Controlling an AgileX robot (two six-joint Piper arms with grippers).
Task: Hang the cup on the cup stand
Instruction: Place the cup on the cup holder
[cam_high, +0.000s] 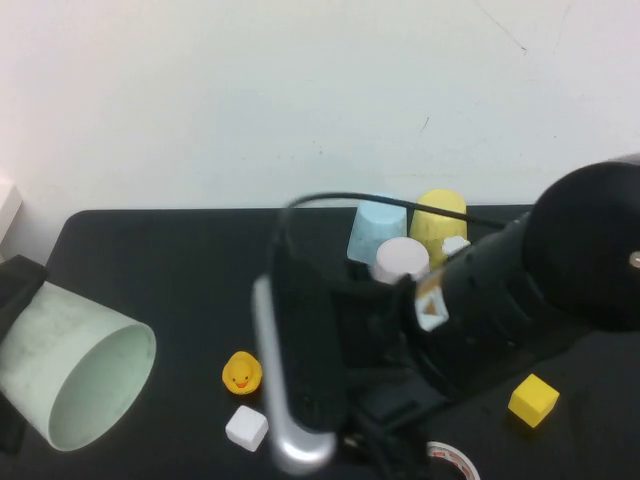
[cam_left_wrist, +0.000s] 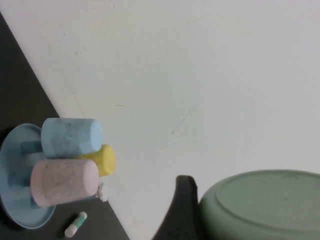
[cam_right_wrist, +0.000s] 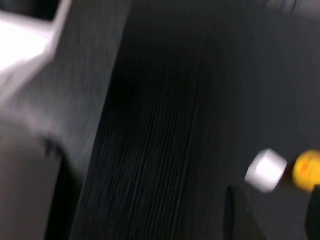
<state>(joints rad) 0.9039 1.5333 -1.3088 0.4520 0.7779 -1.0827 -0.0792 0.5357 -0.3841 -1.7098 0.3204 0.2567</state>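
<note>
My left gripper (cam_high: 18, 340) is holding the pale mint-green plastic cup (cam_high: 75, 380) at the near left. My right gripper (cam_right_wrist: 272, 215) is hanging open mid-table. The round blue cup stand (cam_left_wrist: 20, 200) is sitting far back, right of middle.

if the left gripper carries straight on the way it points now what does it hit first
Probably the cup stand. The left gripper, at the table's left edge, holds the mint cup, and its wrist view looks toward the stand's hung cups, blue cup nearest the line. Depth is unclear.
</note>
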